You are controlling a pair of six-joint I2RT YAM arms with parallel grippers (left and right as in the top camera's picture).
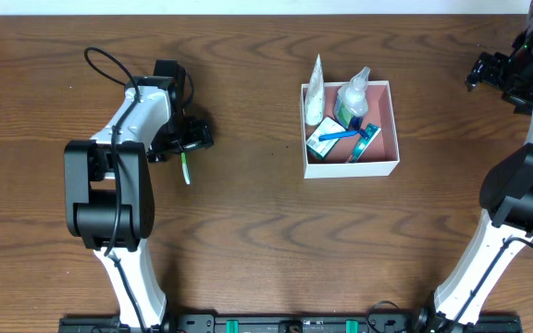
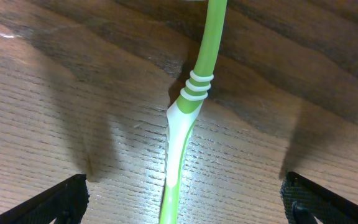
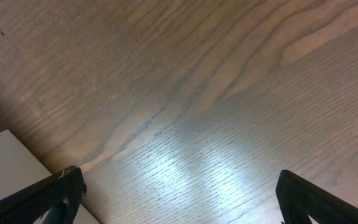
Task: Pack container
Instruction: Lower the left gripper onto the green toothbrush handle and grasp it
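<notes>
The container [image 1: 381, 167] is a square white-walled box with a pink-brown inside, right of the table's middle. It holds two pale tubes or bottles [image 1: 315, 92], a green-and-white packet [image 1: 323, 141] and blue items [image 1: 363, 142]. A green and white toothbrush [image 1: 185, 169] lies on the wood at the left. In the left wrist view the toothbrush [image 2: 182, 134] runs between my open left gripper's [image 2: 185, 202] fingers, which straddle it without touching. My right gripper [image 3: 179, 196] is open and empty over bare wood at the far right [image 1: 489, 72].
The left arm's body [image 1: 109, 194] stands left of the toothbrush. The right arm [image 1: 516, 199] rises along the right edge. A pale flat surface [image 3: 5, 168] shows at the lower left of the right wrist view.
</notes>
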